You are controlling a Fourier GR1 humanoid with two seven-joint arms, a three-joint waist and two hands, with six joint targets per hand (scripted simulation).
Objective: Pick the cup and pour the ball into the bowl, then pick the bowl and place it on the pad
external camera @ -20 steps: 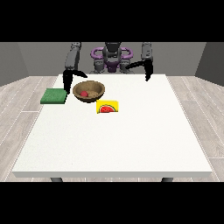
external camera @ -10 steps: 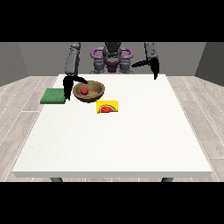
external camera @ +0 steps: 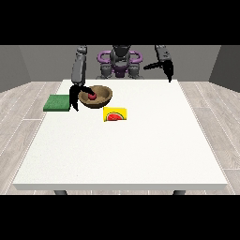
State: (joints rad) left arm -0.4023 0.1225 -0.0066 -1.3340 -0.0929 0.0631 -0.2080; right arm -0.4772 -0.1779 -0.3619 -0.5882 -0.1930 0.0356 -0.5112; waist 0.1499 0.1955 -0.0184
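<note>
With ball (external camera: 92, 95) already in bowl (external camera: 96, 97), pour looks done; bowl still off pad (external camera: 58, 102). Hand at view's left (external camera: 75, 95) beside bowl, grip unclear.

Hand at view's left (external camera: 75, 96): I can't tell whether it touches the bowl (external camera: 96, 97) or just hangs beside its rim.
Ball (external camera: 92, 95): upper part hidden by the hand's finger.
Cup (external camera: 115, 115): too small for me to tell upright from lying down.
Hand at view's right (external camera: 167, 69): finger pose too small to read.
</note>
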